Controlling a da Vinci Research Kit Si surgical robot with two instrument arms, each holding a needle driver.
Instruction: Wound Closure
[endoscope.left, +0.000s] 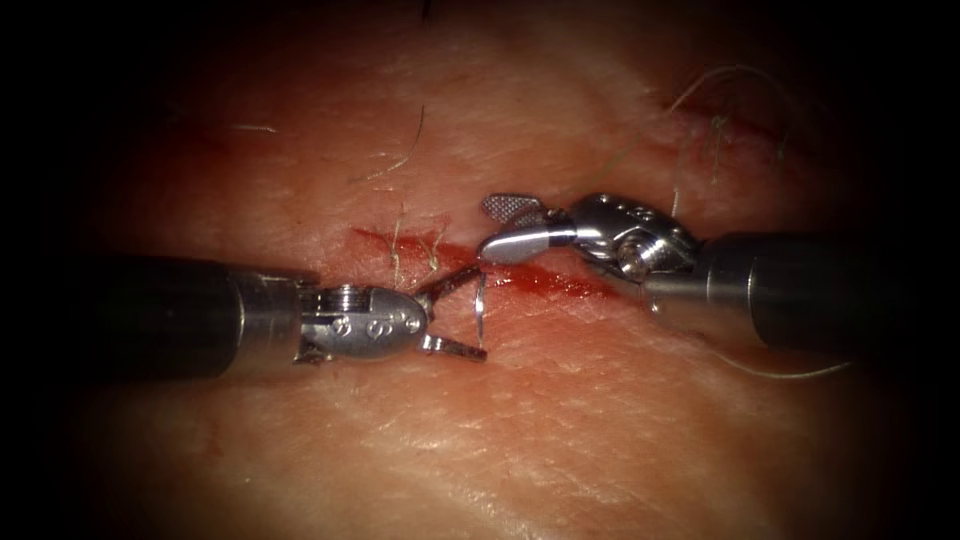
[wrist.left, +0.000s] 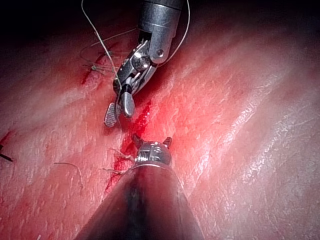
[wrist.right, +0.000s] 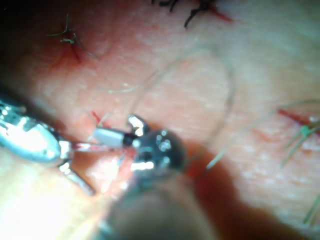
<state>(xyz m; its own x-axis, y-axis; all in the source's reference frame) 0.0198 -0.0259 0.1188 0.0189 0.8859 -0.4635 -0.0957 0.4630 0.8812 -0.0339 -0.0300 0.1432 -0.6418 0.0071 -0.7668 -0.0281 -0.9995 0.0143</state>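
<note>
The cut (endoscope.left: 540, 280) runs across the tissue (endoscope.left: 560, 440), wet with red fluid. The thin curved needle (endoscope.left: 480, 306) stands upright at the cut's near edge, its upper end in the tissue, its lower tip free; how deep it sits I cannot tell. My left tool (endoscope.left: 476, 312) comes in from the left with its jaws open on either side of the needle, not closed on it. My right tool (endoscope.left: 484, 229) hovers just above and right of the needle's upper end, jaws open and empty. In the left wrist view the right tool (wrist.left: 119, 116) spreads its jaws over the cut ahead of the left tool (wrist.left: 151, 140).
Pale thread (endoscope.left: 700, 85) loops up past the right tool, and another run (endoscope.left: 790, 375) lies under its shaft. Tied stitches with short cut ends (endoscope.left: 400, 250) sit on the cut left of the needle. Another stitch (endoscope.left: 716, 125) is at the far right.
</note>
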